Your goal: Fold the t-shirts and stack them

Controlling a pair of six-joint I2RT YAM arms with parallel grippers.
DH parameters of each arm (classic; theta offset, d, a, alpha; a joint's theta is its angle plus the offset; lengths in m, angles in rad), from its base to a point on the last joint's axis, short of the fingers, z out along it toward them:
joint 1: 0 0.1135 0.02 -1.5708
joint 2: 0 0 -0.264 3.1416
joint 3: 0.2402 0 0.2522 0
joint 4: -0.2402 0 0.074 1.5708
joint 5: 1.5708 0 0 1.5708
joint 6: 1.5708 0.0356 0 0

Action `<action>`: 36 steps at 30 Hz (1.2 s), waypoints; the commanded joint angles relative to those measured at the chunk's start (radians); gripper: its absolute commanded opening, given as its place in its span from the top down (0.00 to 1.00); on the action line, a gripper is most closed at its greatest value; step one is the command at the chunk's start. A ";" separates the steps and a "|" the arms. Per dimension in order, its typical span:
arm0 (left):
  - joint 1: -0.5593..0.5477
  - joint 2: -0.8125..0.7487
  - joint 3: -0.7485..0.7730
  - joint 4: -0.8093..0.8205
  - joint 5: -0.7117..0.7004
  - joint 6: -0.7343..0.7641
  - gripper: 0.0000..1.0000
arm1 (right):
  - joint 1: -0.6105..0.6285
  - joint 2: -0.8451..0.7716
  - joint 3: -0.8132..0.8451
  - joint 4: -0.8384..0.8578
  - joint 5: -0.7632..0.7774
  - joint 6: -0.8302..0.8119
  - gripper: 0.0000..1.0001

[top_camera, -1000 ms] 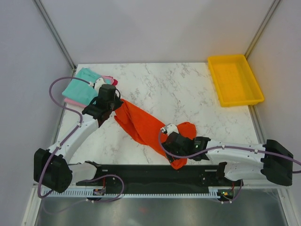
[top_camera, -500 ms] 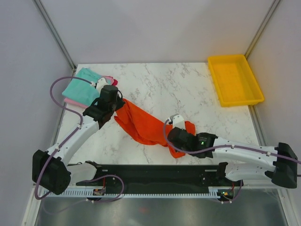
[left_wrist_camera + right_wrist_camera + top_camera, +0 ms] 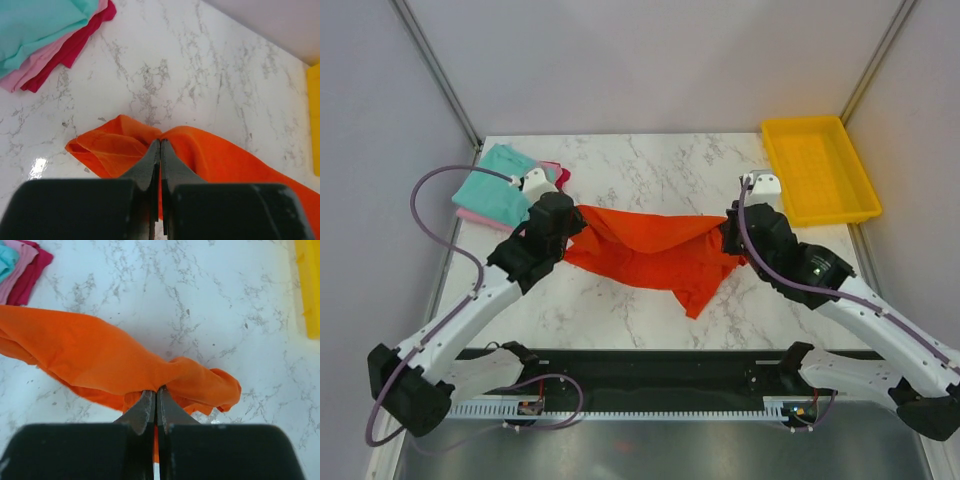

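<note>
Top view: orange-red t-shirt (image 3: pixel 650 245) is stretched across mid-table (image 3: pixel 650 165) between both arms. Left gripper (image 3: pixel 572 222) is clamped on its 9 o'clock end, right gripper (image 3: pixel 730 235) on its 3 o'clock end. A loose flap trails toward 5 o'clock. Teal t-shirt (image 3: pixel 495 187) lies atop pink t-shirt (image 3: pixel 470 215) at 10 o'clock. Yellow tray (image 3: pixel 868 190) is at 2 o'clock.

L wrist: jaws pressed tight on a bunched orange fold; teal/pink pile at 11 o'clock.

R wrist: jaws pinched tight on orange cloth, w/ the crumpled end toward 3 o'clock. Tray edge at 2 o'clock.
</note>
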 commanded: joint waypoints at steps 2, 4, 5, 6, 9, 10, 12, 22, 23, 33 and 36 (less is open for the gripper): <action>-0.139 -0.211 0.067 -0.033 -0.208 0.109 0.98 | 0.000 -0.121 0.057 -0.019 -0.134 -0.048 1.00; -0.146 -0.291 0.096 -0.117 -0.167 0.090 0.98 | 0.000 -0.180 0.081 -0.031 -0.173 -0.057 1.00; -0.146 -0.314 0.104 -0.137 -0.136 0.088 0.98 | 0.000 -0.193 0.093 -0.039 -0.210 -0.062 1.00; -0.146 -0.336 0.113 -0.160 -0.125 0.088 0.98 | 0.000 -0.203 0.109 -0.049 -0.220 -0.062 1.00; -0.146 -0.388 0.132 -0.229 -0.116 0.097 0.98 | 0.000 -0.212 0.178 -0.117 -0.240 -0.066 1.00; -0.146 -0.400 0.138 -0.252 -0.127 0.106 0.98 | 0.000 -0.213 0.198 -0.126 -0.230 -0.069 1.00; -0.146 -0.400 0.153 -0.269 -0.135 0.103 0.98 | 0.000 -0.223 0.196 -0.125 -0.160 -0.063 1.00; 0.114 0.004 0.368 -0.275 -0.028 0.066 0.98 | -0.072 0.088 0.242 0.113 0.140 -0.118 1.00; 0.178 0.062 0.438 -0.261 0.109 0.065 0.98 | -0.127 0.153 0.292 0.127 0.077 -0.120 0.98; 0.232 0.505 0.683 -0.480 0.105 0.096 0.00 | -0.376 0.327 0.239 0.290 -0.140 -0.016 0.02; 0.232 0.352 0.442 -0.283 0.170 0.033 0.00 | -0.378 0.265 0.036 0.371 -0.187 -0.016 0.11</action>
